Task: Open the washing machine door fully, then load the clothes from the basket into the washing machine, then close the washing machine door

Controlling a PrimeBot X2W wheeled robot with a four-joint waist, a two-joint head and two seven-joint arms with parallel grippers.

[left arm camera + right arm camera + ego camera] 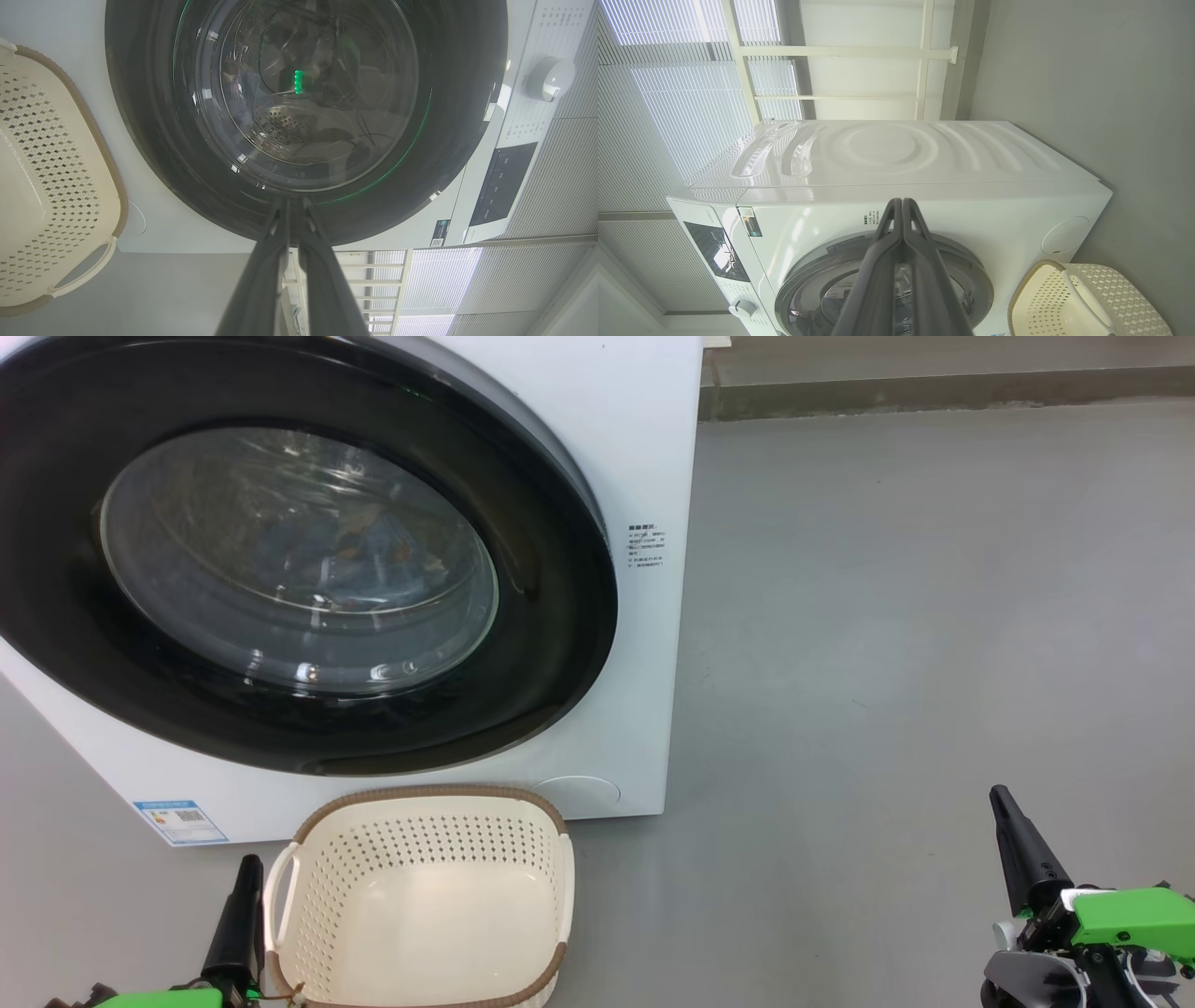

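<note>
Both pinched shut, empty: my left gripper just beside the basket, right gripper well off over the floor. The door sits flush on the washer, clothes behind its glass. It's rigid, glossy, slick; I'd hook its outer rim, not the glass bulge.

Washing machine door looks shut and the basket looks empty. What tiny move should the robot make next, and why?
Probably just stop, claws low. The washing machine door sits closed, blue clothes show behind its glass, the basket is empty, and the left claw and right claw are shut on nothing, so the job looks finished.
</note>
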